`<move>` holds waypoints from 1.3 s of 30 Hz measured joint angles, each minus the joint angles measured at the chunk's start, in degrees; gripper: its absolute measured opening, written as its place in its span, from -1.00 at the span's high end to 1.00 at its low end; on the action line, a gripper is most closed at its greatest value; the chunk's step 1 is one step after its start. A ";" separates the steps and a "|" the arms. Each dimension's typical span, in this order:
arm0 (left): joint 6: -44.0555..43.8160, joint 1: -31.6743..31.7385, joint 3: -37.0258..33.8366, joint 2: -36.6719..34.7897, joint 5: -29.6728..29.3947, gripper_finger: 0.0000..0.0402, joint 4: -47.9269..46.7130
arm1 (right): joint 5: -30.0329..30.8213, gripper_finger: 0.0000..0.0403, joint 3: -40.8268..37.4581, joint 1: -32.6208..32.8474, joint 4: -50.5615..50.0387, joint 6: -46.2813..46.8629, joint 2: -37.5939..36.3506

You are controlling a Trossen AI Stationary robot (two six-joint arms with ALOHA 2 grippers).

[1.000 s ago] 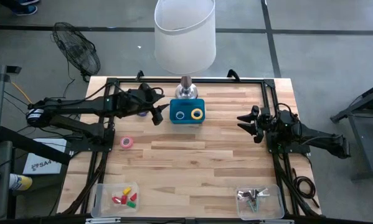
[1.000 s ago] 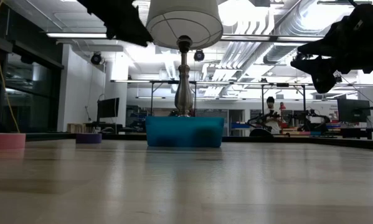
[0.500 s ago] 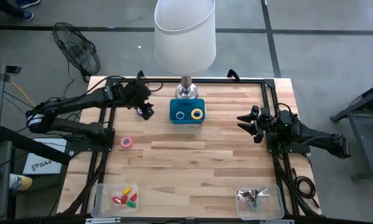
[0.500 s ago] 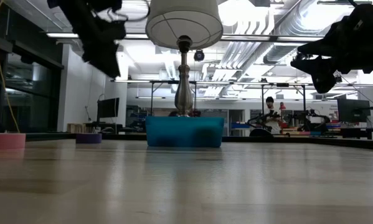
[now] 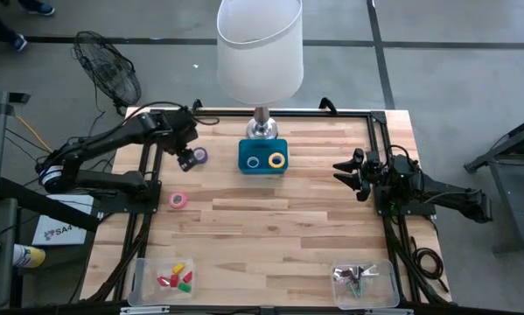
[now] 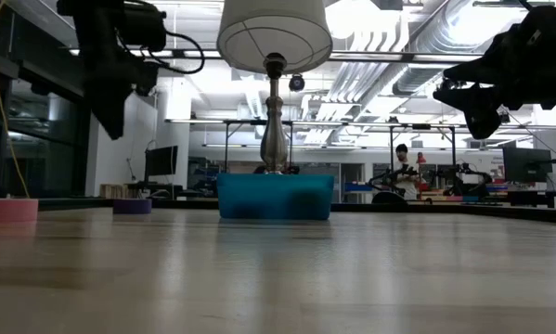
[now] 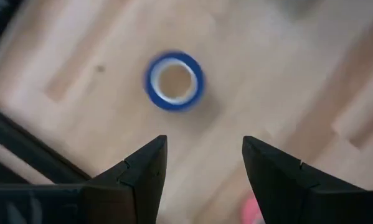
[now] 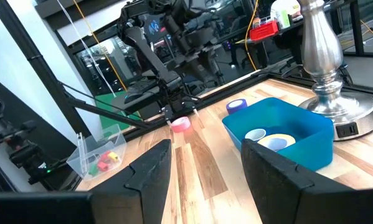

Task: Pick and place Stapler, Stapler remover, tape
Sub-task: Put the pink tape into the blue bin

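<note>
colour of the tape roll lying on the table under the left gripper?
Purple in the high view; the left wrist view renders the tape roll blue-violet and shows it best, beyond the left gripper.

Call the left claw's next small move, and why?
Probably move toward the front, over the pink tape roll. The left claw hangs open short of it, the ring lying flat on the table nearer the front, while the right claw waits clear.

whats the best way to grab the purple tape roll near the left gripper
Come straight down with the left gripper. The purple tape roll lies flat on the table with its hollow centre facing up, so put one finger in the hole and one outside, pinching the ring wall, or span the whole roll across its outer edge.
</note>
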 joint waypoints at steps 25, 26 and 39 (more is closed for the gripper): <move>-11.44 -3.28 0.00 0.02 2.81 -0.01 -13.92 | -0.01 0.08 -0.02 0.00 0.02 0.00 0.02; -12.52 -4.43 0.00 0.02 2.81 -0.01 -13.98 | -0.02 0.08 -0.02 0.02 0.02 0.00 0.02; -26.98 -18.44 -9.40 0.02 4.33 -0.01 -12.32 | -0.02 0.08 -0.07 0.02 0.35 0.00 0.02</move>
